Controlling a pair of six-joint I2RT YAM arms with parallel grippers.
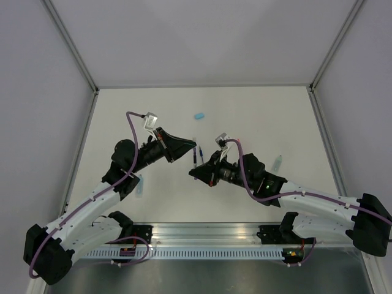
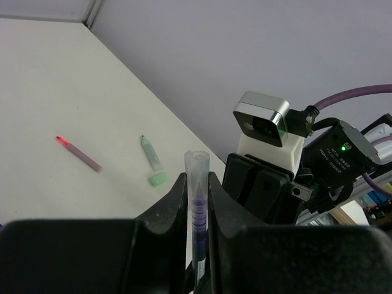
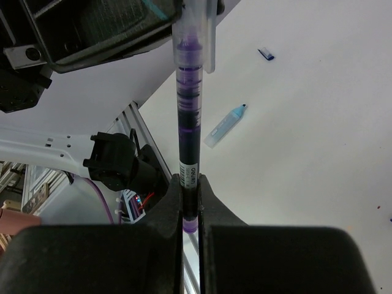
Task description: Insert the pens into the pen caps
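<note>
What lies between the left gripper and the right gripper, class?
A purple pen bridges the gap: the right gripper clamps its bare end, the left gripper its clear cap. The right wrist view shows it best.

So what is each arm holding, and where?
One thin purple-inked pen: left fingers grip its clear capped end, right fingers grip its tail end.

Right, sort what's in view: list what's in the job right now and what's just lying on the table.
In the job now:
purple-ink pen, in the right gripper
clear cap, in the left gripper

Lying about:
pink pen
pale green marker
pale blue marker
light blue cap
</note>
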